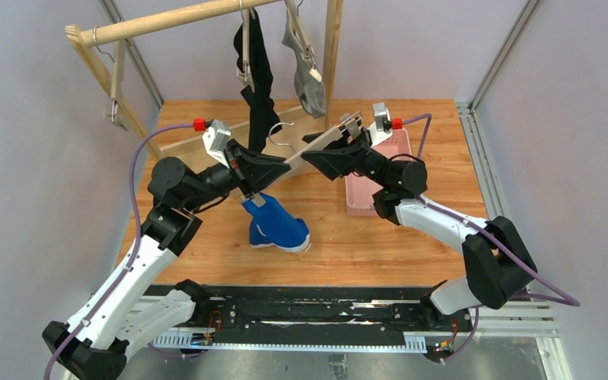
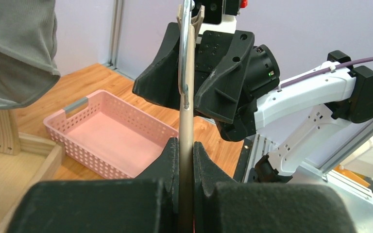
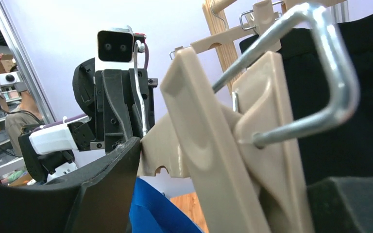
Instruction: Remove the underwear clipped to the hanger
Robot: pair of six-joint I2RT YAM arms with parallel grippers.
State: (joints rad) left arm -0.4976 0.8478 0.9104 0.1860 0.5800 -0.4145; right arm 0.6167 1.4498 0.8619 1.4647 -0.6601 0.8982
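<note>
Left tool [image 2: 185,156] clamps and right tool [image 2: 187,96] is closing on the hanger [image 2: 186,127] bearing blue underwear [image 1: 275,226].

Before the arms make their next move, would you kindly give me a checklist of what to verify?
1. Left jaws shut on the hanger: ok.
2. Right jaws shut on its other end: not yet, still closing.
3. Blue underwear off the hanger: not ok, its top hangs by the left jaws, its bottom hangs above the table.
4. Its clip pinched open: not ok, still shut.
5. Pink basket free to receive: ok, nothing seen inside.
6. Black underwear and grey underwear off the rack: not ok, both hang there.
</note>
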